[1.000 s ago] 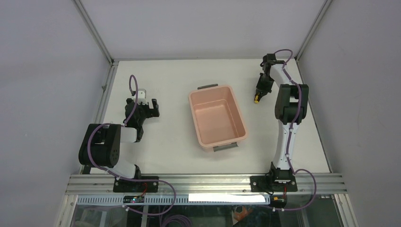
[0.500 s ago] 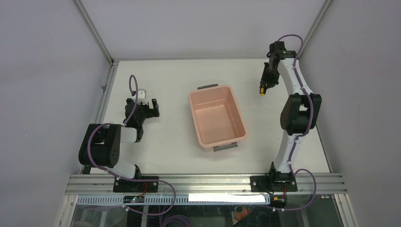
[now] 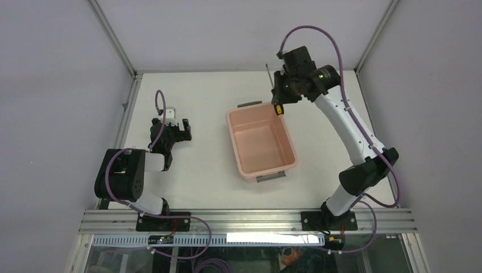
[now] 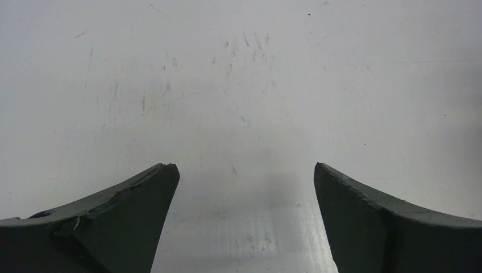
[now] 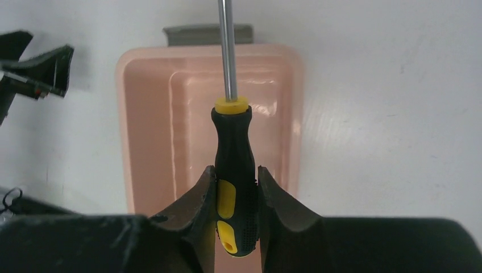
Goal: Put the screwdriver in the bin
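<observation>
Yellow-orange and black-handled small screwdriver [image 5: 233,153] clenched in the right claw [image 5: 236,182], with the pale pink rectangular plastic bin [image 5: 148,142] beneath and ahead of it.
Fingers [image 5: 192,216] pinch the ribbed handle's butt end, thin shaft jutting ahead; it looks light, stiff and grippy, so the handle suits holding. Left claw [image 4: 244,170] gapes, holding nothing.

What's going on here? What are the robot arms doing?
The right gripper is pinching the screwdriver by its black and yellow handle and holding it in the air over the far end of the pink bin. The bin has nothing in it yet. The left gripper is open and empty, sitting low over the table off to the side.
</observation>
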`<state>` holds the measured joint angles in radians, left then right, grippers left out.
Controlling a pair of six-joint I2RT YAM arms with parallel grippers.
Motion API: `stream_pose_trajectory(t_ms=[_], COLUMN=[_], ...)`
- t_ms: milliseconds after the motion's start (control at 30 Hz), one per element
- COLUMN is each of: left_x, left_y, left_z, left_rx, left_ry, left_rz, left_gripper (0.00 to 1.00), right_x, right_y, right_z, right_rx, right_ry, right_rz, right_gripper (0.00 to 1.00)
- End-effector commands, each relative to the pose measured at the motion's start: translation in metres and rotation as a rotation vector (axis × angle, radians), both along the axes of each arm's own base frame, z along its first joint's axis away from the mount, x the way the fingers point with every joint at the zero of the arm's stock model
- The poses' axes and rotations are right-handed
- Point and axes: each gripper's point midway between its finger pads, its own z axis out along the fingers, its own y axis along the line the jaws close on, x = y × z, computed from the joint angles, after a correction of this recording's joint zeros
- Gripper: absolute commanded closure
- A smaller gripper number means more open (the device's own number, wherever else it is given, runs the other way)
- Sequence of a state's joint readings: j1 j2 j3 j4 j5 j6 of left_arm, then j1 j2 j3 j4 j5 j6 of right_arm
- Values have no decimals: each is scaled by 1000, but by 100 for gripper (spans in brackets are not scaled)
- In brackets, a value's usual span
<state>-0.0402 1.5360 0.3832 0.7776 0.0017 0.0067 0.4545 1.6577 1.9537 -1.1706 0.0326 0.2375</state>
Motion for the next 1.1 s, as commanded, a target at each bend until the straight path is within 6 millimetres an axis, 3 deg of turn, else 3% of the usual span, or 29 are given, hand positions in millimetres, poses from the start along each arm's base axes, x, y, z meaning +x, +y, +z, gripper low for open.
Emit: stream_pose_trajectory(t_ms=[0,300,367,567,733,800,933,1000,1067], left_x=[4,4,4,4,4,4,4,4,4], left_y=[-5,-5,-5,-6,-5,-5,-6,-5,-5], left_z=[17,17,17,17,17,17,17,17,17], left_rx=[-19,-19,-19,-20,-19,-20,-19,-19,-19], left_ry=[-54,-55,-56,-55,-54,-55,-55,-54,-55], left_rz=[-10,-10,-10,-11,-10,-11,-11,-10,-10], left_gripper=[1,1,1,1,1,1,1,1,1], right_x=[-31,-99,-112,-107,-96,-94,-91,-91,-89], right_y=[40,73,77,76,78,75,72,72,74], right_z=[-2,-88,-116,-185,-222,-229,-218,-201,-168], right_rx=[68,142,164,82,18,-10,-27,-17,14], right_ry=[-5,123,174,239,277,285,278,263,214], right_rz=[80,175,190,187,174,156,142,139,153], right_gripper=[100,100,100,99,86,68,53,47,41])
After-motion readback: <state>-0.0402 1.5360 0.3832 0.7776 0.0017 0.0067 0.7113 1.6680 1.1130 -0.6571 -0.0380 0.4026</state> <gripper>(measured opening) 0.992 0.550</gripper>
